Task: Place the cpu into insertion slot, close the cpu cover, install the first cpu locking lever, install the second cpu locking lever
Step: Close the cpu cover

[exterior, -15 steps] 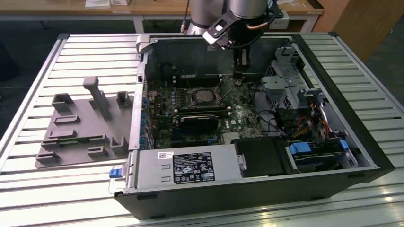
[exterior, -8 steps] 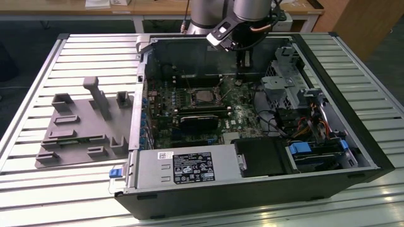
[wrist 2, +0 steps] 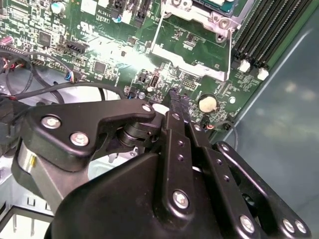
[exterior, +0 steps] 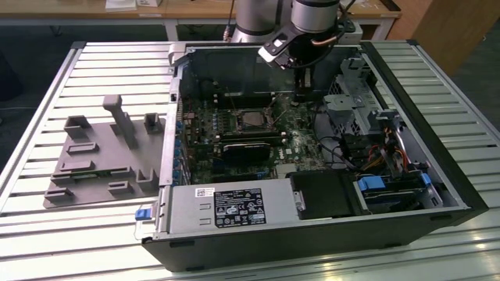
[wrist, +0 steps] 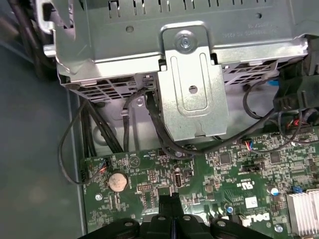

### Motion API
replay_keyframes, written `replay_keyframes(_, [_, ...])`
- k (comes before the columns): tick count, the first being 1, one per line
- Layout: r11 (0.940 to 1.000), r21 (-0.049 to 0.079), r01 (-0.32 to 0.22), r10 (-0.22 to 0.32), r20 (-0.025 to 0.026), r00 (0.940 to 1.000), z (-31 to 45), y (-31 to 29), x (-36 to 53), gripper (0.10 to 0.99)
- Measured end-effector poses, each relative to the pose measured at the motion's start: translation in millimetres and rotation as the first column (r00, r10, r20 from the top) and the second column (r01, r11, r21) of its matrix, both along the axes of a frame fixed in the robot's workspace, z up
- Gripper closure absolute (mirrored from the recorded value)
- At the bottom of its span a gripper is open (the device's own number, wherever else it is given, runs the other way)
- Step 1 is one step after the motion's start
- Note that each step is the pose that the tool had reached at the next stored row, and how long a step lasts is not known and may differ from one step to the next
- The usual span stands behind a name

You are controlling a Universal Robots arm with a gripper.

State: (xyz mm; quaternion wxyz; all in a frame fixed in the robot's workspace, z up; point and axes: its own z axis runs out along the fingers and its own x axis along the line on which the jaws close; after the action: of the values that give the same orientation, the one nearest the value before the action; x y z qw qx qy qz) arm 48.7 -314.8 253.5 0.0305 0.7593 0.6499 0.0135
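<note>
Silver slatted table [exterior: 55, 240], wooden desks [exterior: 205, 8] behind

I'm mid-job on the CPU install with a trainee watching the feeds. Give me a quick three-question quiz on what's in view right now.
1. True or false: the black gripper over the green circuit board has its fingers spread wide apart.
2. Which lies on the board close to the fingertips in both wrist views? A) a round silvery coin cell B) a white fan C) a red knob
3. Fill in: the grey moulded fixture lies on the slatted metal table to the exterior view's ____ of the open black computer case.

Key: 1 false, the fingers are shut together; 2 A; 3 left.
</note>
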Motion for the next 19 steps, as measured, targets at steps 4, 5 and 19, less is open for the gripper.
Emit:
replay_keyframes(4, [1.0,0.0,0.0,0.0,-0.0002,1.0,-4.5,0.0,0.1,0.984])
replay_keyframes(5, [1.0,0.0,0.0,0.0,-0.0003,1.0,-4.5,-0.1,0.1,0.984])
replay_keyframes(19, [1.0,0.0,0.0,0.0,-0.0965,0.9953,-5.3,0.0,1.3,0.984])
